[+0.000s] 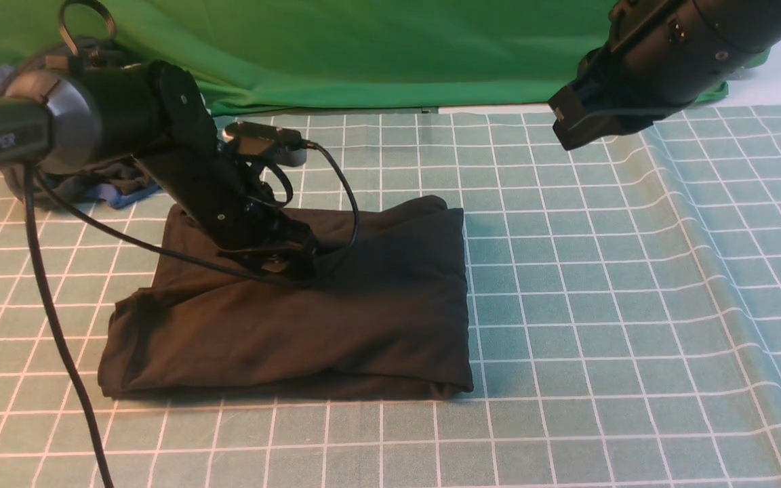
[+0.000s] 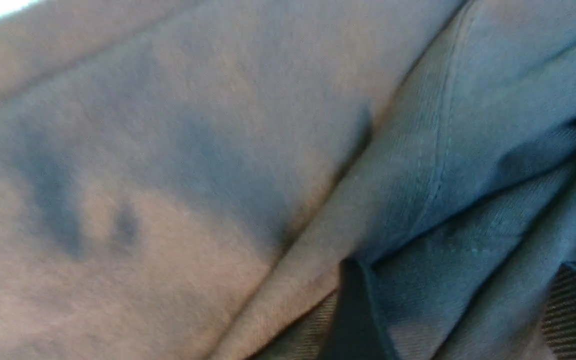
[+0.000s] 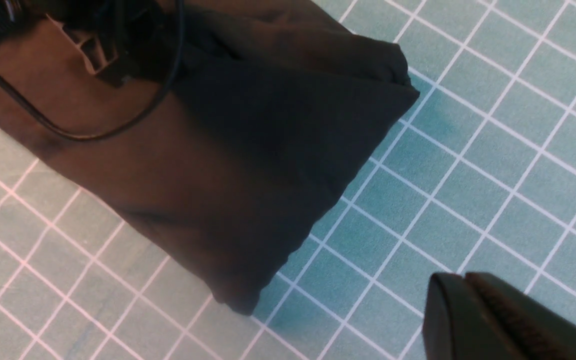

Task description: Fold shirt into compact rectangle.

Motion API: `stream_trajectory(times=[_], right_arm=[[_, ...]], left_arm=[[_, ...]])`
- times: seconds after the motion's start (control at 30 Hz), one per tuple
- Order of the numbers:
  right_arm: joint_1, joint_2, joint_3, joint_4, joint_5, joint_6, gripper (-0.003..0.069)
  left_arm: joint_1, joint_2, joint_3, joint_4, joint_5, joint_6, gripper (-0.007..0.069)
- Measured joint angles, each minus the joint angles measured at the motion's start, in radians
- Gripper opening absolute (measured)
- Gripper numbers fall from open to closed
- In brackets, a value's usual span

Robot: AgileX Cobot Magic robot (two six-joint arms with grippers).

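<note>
The black-brown shirt (image 1: 363, 318) lies folded into a rough rectangle on the checked table cover, its right edge fairly straight and its left side looser. My left gripper (image 1: 289, 261) rests low on the shirt's back middle, pressed into the cloth. In the left wrist view the shirt (image 2: 168, 150) fills the frame, and the left gripper (image 2: 463, 270) is open, jaws wide apart with a loose fold lying between them. My right gripper (image 3: 463, 280) is shut and empty, hanging high over the table cover to the right of the shirt (image 3: 248, 150).
A dark garment with blue edges (image 1: 116, 193) lies bunched at the back left behind the left arm. The left arm's cable (image 1: 58, 339) hangs down to the front edge. A green backdrop (image 1: 363, 54) closes the back. The table cover (image 1: 702, 271) ripples on the right.
</note>
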Motion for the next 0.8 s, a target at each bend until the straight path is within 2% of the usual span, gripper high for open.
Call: stream_trajectory(times=[0.07, 0.1, 0.17, 0.2, 0.23, 0.37, 0.8], right_arm=[[0.000, 0.000, 0.000, 0.000, 0.000, 0.000, 0.0021], [0.000, 0.000, 0.000, 0.000, 0.000, 0.000, 0.0021], [0.000, 0.000, 0.000, 0.000, -0.004, 0.000, 0.0021], [0.000, 0.000, 0.000, 0.000, -0.008, 0.000, 0.0021], [0.000, 0.000, 0.000, 0.000, -0.008, 0.000, 0.0021], [0.000, 0.000, 0.000, 0.000, -0.008, 0.000, 0.0021], [0.000, 0.000, 0.000, 0.000, -0.019, 0.000, 0.0025]], left_arm=[[0.000, 0.000, -0.001, 0.001, 0.043, 0.000, 0.0300], [0.000, 0.000, -0.001, 0.001, 0.050, 0.001, 0.0279], [0.000, 0.000, -0.001, 0.009, 0.071, 0.013, 0.0179], [0.000, 0.000, -0.002, 0.018, 0.077, 0.023, 0.0100], [0.000, 0.000, -0.002, 0.025, 0.077, 0.023, 0.0062], [0.000, -0.002, -0.002, 0.051, 0.069, 0.005, 0.0018], [0.000, -0.092, -0.002, 0.128, 0.022, -0.004, 0.0015]])
